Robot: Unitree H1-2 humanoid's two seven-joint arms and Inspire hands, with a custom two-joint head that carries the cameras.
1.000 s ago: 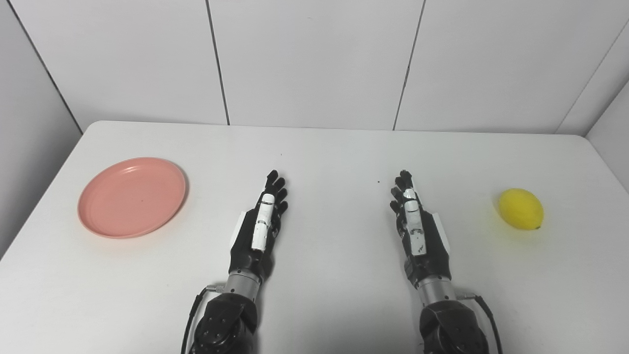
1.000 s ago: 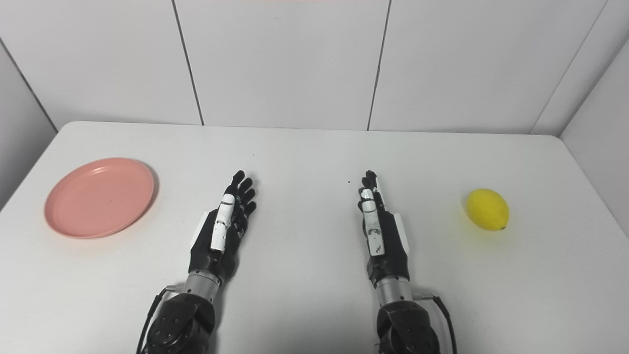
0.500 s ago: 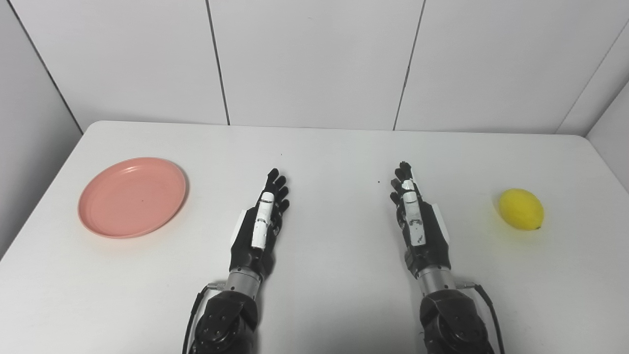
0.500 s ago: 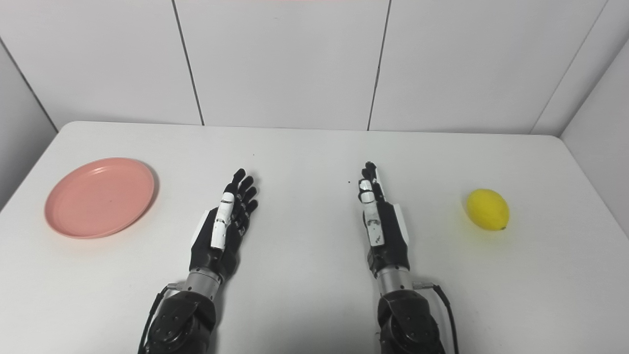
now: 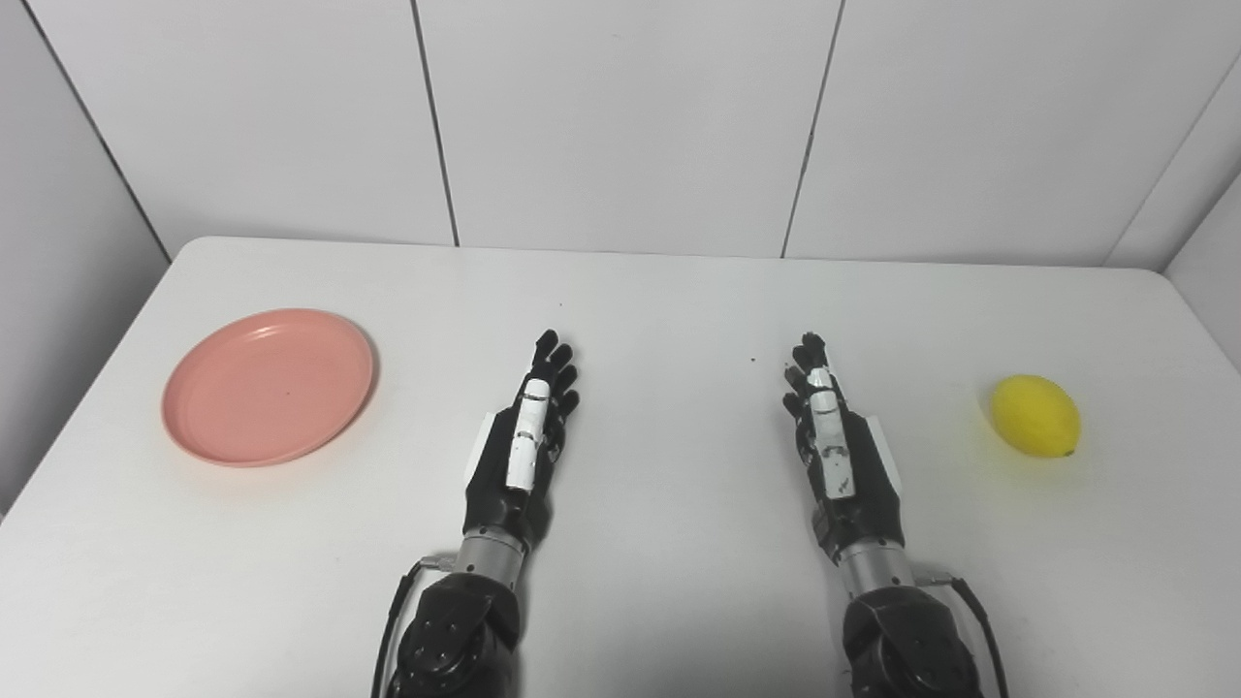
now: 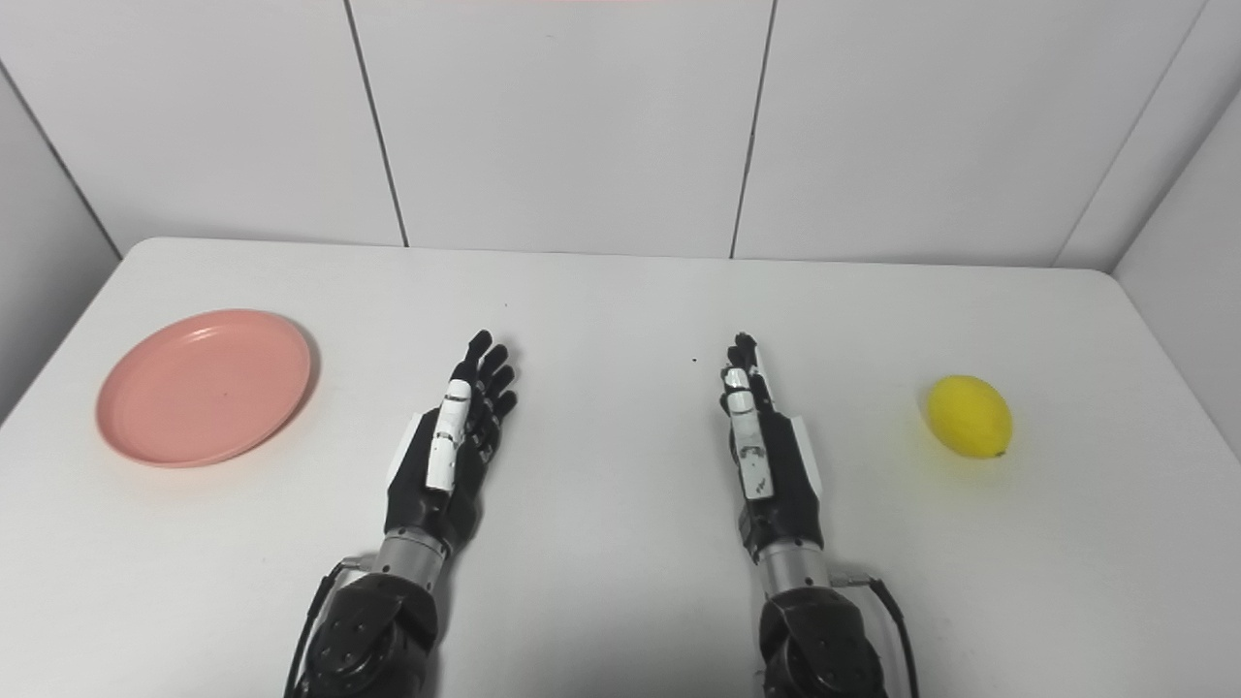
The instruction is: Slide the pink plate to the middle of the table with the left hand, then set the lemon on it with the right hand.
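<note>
White table (image 5: 659, 291) before white panelled wall (image 5: 620, 116)

Left hand (image 5: 519, 451) and right hand (image 5: 842, 456) side by side, well apart, fingers (image 5: 551, 364) stretched forward, holding nothing.

A: Does any writing, label, brand or number show anywhere in the two views?

B: None can be read. The pink plate (image 5: 268, 386), the lemon (image 5: 1035, 415), the surface (image 5: 659, 291) and the wall panels behind it carry no legible marks, and the white patches on each robot hand are blank.
</note>
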